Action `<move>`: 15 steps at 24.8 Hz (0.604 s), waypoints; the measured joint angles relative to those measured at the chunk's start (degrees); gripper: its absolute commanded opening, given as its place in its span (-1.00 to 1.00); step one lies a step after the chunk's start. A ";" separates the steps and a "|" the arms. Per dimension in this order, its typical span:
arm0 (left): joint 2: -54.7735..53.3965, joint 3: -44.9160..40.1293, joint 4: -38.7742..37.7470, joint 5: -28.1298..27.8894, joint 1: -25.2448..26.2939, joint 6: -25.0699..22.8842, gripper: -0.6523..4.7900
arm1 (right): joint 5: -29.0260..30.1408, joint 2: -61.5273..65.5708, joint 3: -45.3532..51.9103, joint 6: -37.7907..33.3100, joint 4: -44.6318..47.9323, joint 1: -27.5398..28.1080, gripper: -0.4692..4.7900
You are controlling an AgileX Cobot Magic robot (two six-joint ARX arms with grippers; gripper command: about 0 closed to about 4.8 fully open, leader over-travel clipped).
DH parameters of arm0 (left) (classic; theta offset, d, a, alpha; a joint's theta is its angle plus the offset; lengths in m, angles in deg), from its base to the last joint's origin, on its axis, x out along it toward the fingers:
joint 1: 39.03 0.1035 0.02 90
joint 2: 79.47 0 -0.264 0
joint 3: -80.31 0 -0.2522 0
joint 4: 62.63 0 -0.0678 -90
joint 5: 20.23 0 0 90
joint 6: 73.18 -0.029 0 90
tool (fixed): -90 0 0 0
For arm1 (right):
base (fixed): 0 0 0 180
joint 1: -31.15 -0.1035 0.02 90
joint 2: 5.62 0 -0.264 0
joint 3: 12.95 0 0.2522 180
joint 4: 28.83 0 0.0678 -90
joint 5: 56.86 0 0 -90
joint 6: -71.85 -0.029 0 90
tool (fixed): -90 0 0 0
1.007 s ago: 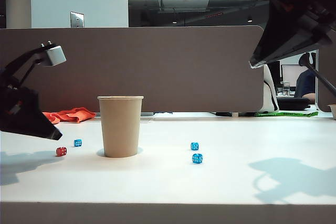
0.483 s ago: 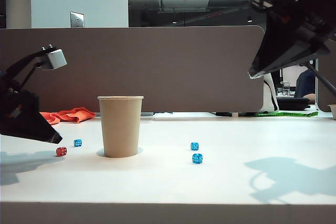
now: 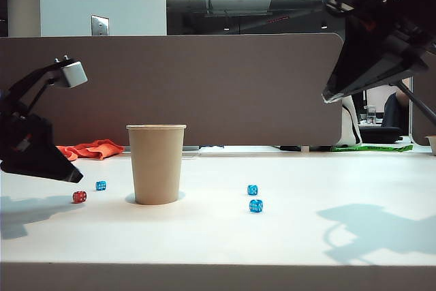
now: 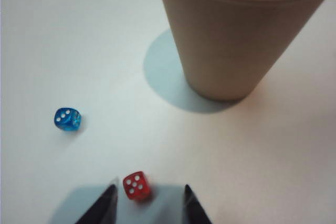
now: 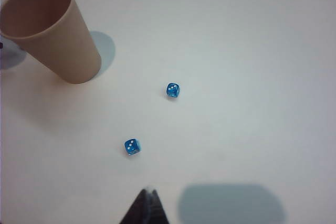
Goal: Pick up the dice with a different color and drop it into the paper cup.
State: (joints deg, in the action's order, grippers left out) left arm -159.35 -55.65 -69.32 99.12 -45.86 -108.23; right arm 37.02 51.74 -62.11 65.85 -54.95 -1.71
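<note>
The red dice (image 3: 80,197) (image 4: 136,186) lies on the white table left of the tan paper cup (image 3: 156,163) (image 4: 236,35) (image 5: 50,30), which stands upright. My left gripper (image 3: 70,176) (image 4: 149,195) hovers low over the table just left of the red dice, jaws open, and in the left wrist view the dice sits between the two fingertips, untouched. My right gripper (image 3: 328,93) (image 5: 148,195) hangs high at the right, fingers pressed together, holding nothing. A blue dice (image 3: 101,185) (image 4: 67,119) lies just beyond the red one.
Two more blue dice (image 3: 253,189) (image 3: 256,206) (image 5: 172,90) (image 5: 132,147) lie right of the cup. A grey partition (image 3: 204,86) runs behind the table, with an orange cloth (image 3: 88,148) at its foot on the left.
The left gripper has stayed still near the red dice. The right arm has sunk a little. The dice and the cup lie as before.
</note>
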 measured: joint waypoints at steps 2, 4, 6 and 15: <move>0.00 0.00 0.17 0.09 0.00 0.00 -0.17 | 0.00 0.00 -0.02 0.00 0.00 0.00 -0.83; 0.00 0.00 0.46 0.85 0.00 0.00 -0.17 | -0.02 0.00 -0.02 0.00 0.00 0.00 -0.83; -0.02 0.00 0.46 1.05 0.00 0.00 -0.17 | -0.02 0.00 -0.02 0.00 0.00 0.00 -0.83; -2.05 0.00 0.44 1.05 0.00 0.11 -0.17 | 0.00 0.00 0.00 0.00 0.00 0.00 -0.83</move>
State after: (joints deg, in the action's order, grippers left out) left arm -161.41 -55.65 -68.88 100.17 -45.86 -108.12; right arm 37.02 51.74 -62.11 65.85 -54.95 -1.71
